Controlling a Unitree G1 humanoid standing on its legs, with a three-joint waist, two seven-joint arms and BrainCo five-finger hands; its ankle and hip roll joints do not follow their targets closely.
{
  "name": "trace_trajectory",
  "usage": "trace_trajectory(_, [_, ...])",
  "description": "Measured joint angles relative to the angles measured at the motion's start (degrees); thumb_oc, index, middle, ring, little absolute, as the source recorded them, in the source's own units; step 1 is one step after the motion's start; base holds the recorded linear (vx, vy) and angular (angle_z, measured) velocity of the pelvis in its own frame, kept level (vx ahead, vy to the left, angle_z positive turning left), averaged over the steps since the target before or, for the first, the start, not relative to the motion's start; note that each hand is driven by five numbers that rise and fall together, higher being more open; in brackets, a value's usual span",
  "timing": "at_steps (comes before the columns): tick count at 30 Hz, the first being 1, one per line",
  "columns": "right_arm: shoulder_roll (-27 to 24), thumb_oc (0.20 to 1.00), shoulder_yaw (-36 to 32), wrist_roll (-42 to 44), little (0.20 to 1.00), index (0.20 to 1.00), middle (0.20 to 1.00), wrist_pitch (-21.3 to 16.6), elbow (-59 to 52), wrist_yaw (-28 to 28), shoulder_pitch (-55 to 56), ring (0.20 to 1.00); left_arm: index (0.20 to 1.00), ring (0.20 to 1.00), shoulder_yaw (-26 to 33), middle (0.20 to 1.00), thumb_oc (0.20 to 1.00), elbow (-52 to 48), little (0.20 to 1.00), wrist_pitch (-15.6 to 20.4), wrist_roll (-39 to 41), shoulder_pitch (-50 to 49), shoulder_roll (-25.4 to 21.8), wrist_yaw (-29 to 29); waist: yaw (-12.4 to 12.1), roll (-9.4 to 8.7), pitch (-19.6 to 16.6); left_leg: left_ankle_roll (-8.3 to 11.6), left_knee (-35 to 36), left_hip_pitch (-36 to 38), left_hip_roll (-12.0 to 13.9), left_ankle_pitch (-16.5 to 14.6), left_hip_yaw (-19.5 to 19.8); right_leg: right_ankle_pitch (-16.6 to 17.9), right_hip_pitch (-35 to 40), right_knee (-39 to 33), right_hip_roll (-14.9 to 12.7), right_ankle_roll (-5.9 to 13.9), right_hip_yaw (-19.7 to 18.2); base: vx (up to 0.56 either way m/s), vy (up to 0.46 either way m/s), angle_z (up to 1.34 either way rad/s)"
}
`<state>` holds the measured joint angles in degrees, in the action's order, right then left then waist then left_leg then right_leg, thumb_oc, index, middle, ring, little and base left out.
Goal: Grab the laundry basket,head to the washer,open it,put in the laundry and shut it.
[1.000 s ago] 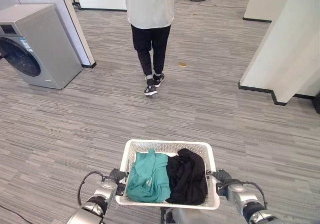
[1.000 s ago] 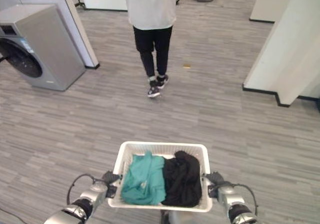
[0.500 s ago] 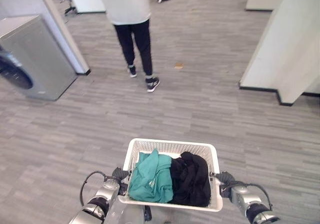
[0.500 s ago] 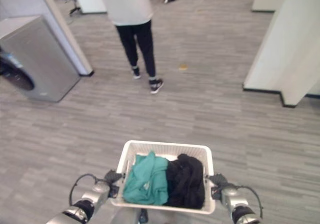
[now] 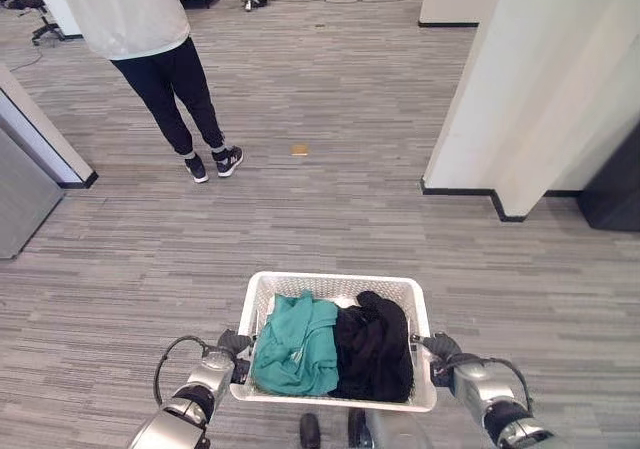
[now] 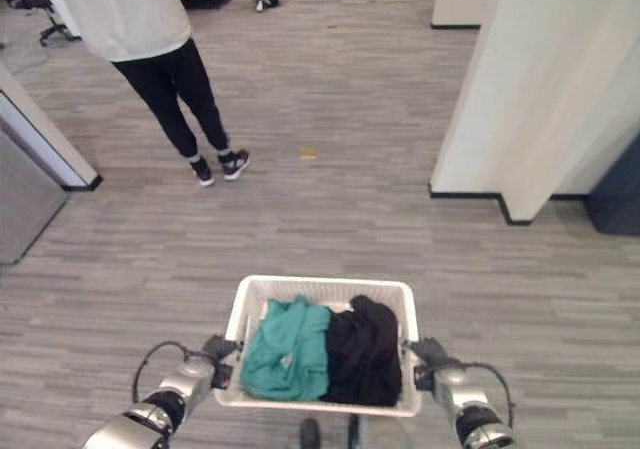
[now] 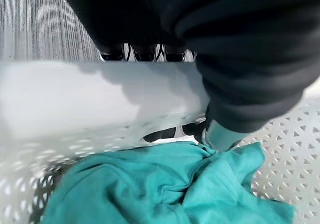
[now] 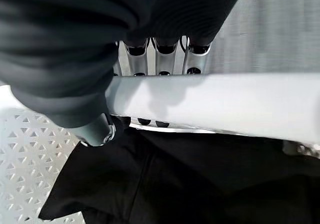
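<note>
White plastic makes up the laundry basket (image 5: pixel 334 291), a perforated tub carried between the robot's 2 hands low in the head views. Inside it lie 2 garments side by side and touching: a teal garment (image 5: pixel 296 344) on the robot's left half and a black garment (image 5: pixel 372 347) on its right half, both heaped up to about the level of the rim.

At the basket's left rim sits the left hand (image 5: pixel 232 346); in its own wrist view the fingers (image 7: pixel 134 53) curl under the rim, their dark tips showing again through the handle slot below it, so the hand is clamped on the basket. Opposite, the right hand (image 5: pixel 442 348) grips the other rim in the same way, its silver fingers (image 8: pixel 164 57) hooked under the white edge with the tips poking through the slot above the black cloth.

Grey wood-look floor (image 5: pixel 330 219) stretches ahead. A person (image 5: pixel 150 39) in a pale top, dark trousers and dark trainers stands ahead to the robot's left, back turned. At the far left edge a sliver of a grey box (image 5: pixel 18 194) shows, possibly the washer, though too little is visible to be sure. A white pillar (image 5: pixel 535 79) with a dark skirting rises on the right.
</note>
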<state>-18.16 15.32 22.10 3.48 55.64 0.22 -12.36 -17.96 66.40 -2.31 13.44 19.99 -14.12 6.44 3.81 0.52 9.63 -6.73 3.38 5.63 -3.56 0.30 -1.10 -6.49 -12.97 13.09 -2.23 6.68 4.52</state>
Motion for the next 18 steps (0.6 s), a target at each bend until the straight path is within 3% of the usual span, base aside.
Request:
trace_trajectory(1, [0.1, 0.2, 0.1, 0.0, 0.2, 0.2, 0.2, 0.0, 0.6, 0.1, 0.1, 0.2, 0.2, 0.2, -0.1, 0.2, 0.2, 0.3, 0.2, 0.2, -0.1, 0.0, 0.1, 0.0, 0.0, -0.12, 0.0, 0.61, -0.6, 0.7, 0.0, -0.6, 1.2, 2.6, 1.5, -1.6, 0.3, 0.93, -0.6, 0.2, 0.008, 0.87])
trace_trajectory(2, [0.0, 0.2, 0.0, 0.1, 0.2, 0.2, 0.2, 0.7, 1.8, 0.1, 0.0, 0.2, 0.2, 0.2, -0.9, 0.2, 0.2, 0.6, 0.2, 0.0, -0.1, -0.3, 0.6, 0.0, -0.1, -1.0, -0.4, 1.87, -1.1, 2.4, 0.1, -1.9, 2.0, 10.0, 4.4, -3.9, 0.7, -2.02, -0.4, 0.15, 0.006, 0.68])
trace_trajectory(3, [-0.1, 0.2, 0.0, 0.1, 0.2, 0.2, 0.2, 1.1, 2.5, 0.1, -0.3, 0.2, 0.2, 0.2, -0.9, 0.2, 0.2, 0.5, 0.2, -0.1, -0.1, -1.3, 1.0, 0.0, -0.4, -0.58, -0.7, 3.5, -1.2, 2.5, 1.2, -2.4, 1.7, 10.0, 5.1, -4.8, 1.8, -4.79, -0.1, 0.17, 0.008, 0.45])
trace_trajectory(5, [0.0, 0.2, 0.1, 0.0, 0.2, 0.2, 0.2, 1.4, 2.5, 0.2, -0.3, 0.2, 0.2, 0.2, -0.8, 0.2, 0.2, 0.4, 0.2, -0.4, -0.1, -2.6, 1.0, -0.2, -0.7, 0.21, -1.1, 3.64, -1.1, 2.4, 2.7, -2.3, 0.0, 11.1, 7.1, -8.3, 3.3, -6.37, 0.7, 0.16, 0.003, 0.08])
trace_trajectory(8, [0.4, 0.2, 0.2, -0.3, 0.2, 0.2, 0.2, 1.9, 3.4, 0.4, 0.6, 0.2, 0.2, 0.2, -0.7, 0.2, 0.2, 0.4, 0.2, -0.5, -0.1, -4.9, 1.2, -0.5, -1.5, -0.67, -1.0, 3.91, -0.1, 2.3, 2.6, -2.1, -2.4, 13.7, 12.2, -16.5, 5.3, -8.85, 0.7, 0.11, -0.016, 0.0])
trace_trajectory(10, [0.4, 0.2, 0.8, -0.5, 0.2, 0.2, 0.2, 1.9, 3.4, 0.4, 1.0, 0.2, 0.2, 0.2, -0.7, 0.2, 0.2, 0.4, 0.2, -0.5, -0.1, -5.5, 1.2, -0.6, -1.5, -1.16, -1.1, 4.18, 0.2, 2.0, 2.0, -1.9, -2.5, 13.6, 14.1, -17.9, 6.1, -8.94, 0.7, 0.09, -0.024, -0.1])
trace_trajectory(12, [0.6, 0.2, 1.2, -0.5, 0.2, 0.2, 0.2, 1.7, 3.3, 0.6, 2.1, 0.2, 0.2, 0.2, -0.3, 0.2, 0.2, 0.5, 0.2, -0.5, -0.1, -6.1, 1.1, -0.6, -1.4, -1.87, -1.9, 5.88, 0.6, 1.0, 1.4, -0.8, -2.7, 11.7, 15.0, -18.0, 7.1, -9.54, 0.8, 0.06, -0.022, -0.13])
trace_trajectory(13, [0.8, 0.2, 1.2, -0.5, 0.2, 0.2, 0.2, 1.7, 3.3, 0.6, 2.4, 0.2, 0.2, 0.2, -0.3, 0.2, 0.2, 0.5, 0.2, -0.5, -0.1, -6.2, 1.0, -0.6, -1.5, -2.12, -2.4, 6.37, 0.6, 0.8, 1.6, -0.4, -2.6, 11.1, 15.0, -18.2, 7.4, -9.03, 0.9, 0.03, -0.014, -0.08])
trace_trajectory(14, [1.0, 0.2, 1.2, -0.5, 0.2, 0.2, 0.2, 1.7, 3.5, 0.6, 2.5, 0.2, 0.2, 0.2, -0.3, 0.2, 0.2, 0.5, 0.2, -0.5, -0.1, -6.4, 0.9, -0.6, -1.3, -1.92, -3.2, 6.79, 0.8, 0.2, 2.6, -0.1, -2.6, 9.6, 14.9, -18.2, 7.9, -7.03, 1.7, 0.04, -0.02, -0.08])
trace_trajectory(15, [1.0, 0.2, 1.1, -0.5, 0.2, 0.2, 0.2, 1.7, 3.7, 0.6, 2.4, 0.2, 0.2, 0.2, -0.3, 0.2, 0.2, 0.3, 0.2, -0.5, -0.2, -6.3, 1.0, -0.6, -1.3, -1.8, -3.4, 6.76, 0.9, 0.4, 3.2, 0.2, -3.0, 9.1, 14.3, -16.9, 8.1, -7.12, 2.7, 0.04, -0.02, -0.06])
trace_trajectory(16, [1.0, 0.2, 1.1, -0.5, 0.2, 0.2, 0.2, 1.7, 3.7, 0.8, 2.5, 0.2, 0.2, 0.2, -0.3, 0.2, 0.2, 0.4, 0.2, -0.5, -0.4, -6.4, 0.9, -0.6, -1.3, -2.4, -3.7, 6.53, 0.7, 0.3, 2.9, 0.0, -3.4, 10.1, 13.9, -16.2, 7.9, -8.88, 2.6, 0.04, -0.019, -0.08])
trace_trajectory(18, [0.8, 0.2, 1.1, -0.5, 0.2, 0.2, 0.2, 1.7, 3.7, 0.8, 2.7, 0.2, 0.2, 0.2, -0.3, 0.2, 0.2, 0.4, 0.2, -0.7, -0.4, -6.7, 1.1, -0.7, -1.3, -2.1, -4.2, 6.46, 0.7, 0.6, 2.7, 0.0, -3.3, 10.1, 14.2, -16.4, 7.8, -9.15, 2.6, 0.03, -0.014, -0.02])
